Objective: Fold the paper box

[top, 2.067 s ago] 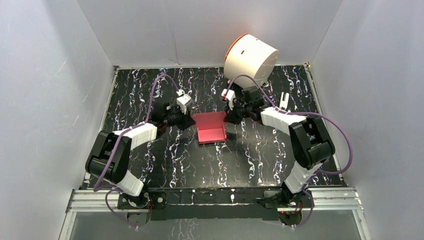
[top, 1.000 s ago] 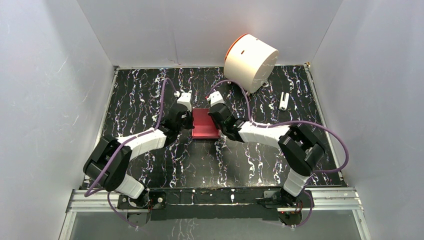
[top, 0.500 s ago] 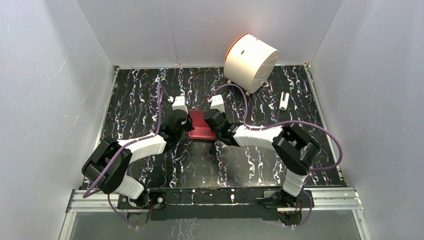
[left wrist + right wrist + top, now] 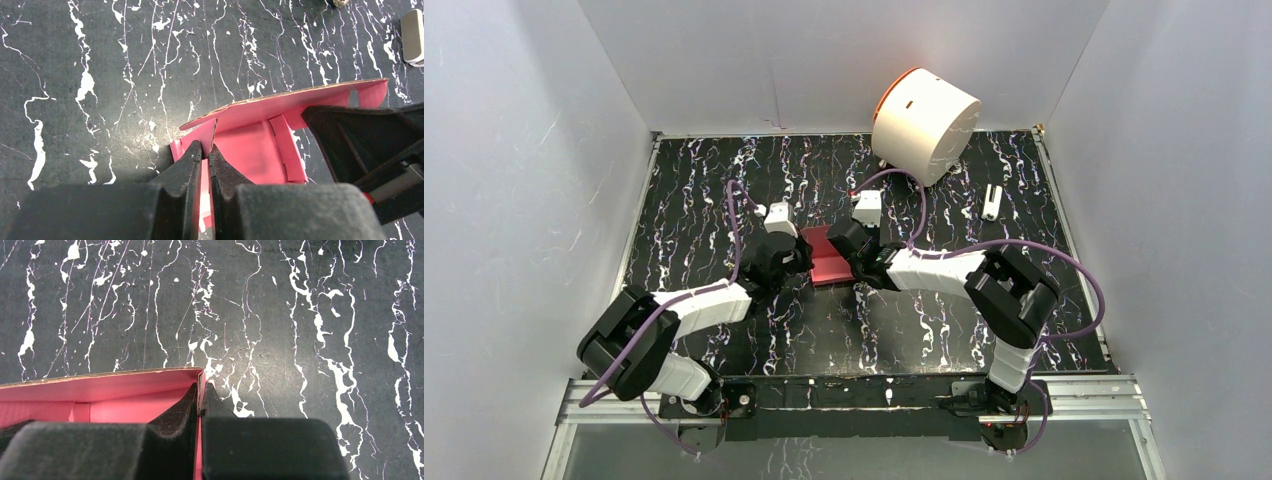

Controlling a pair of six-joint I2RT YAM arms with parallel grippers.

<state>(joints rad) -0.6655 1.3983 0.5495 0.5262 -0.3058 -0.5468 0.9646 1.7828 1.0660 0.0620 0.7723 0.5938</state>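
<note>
In the top view, the paper box [image 4: 826,262] lies at the middle of the frame on the black, white-veined tabletop [image 4: 694,190], pink-red and partly folded. The left claw [image 4: 796,256] meets its left edge and the right claw [image 4: 848,252] its right edge, the two arms bending in from the lower corners. A large white cylinder [image 4: 926,125] with an orange rim lies on its side at the upper right, well apart from the box, and a small white object [image 4: 991,201] sits near the right edge.

In the left wrist view, the left claw [image 4: 205,150] at lower centre is pinched together on a thin upright wall of the paper box [image 4: 250,150]. A raised flap arches across the centre right, and the right claw's dark body [image 4: 360,142] fills the right side.

In the right wrist view, the right claw [image 4: 200,390] at lower centre is clamped on the corner wall of the paper box [image 4: 100,390], which fills the lower left.
</note>
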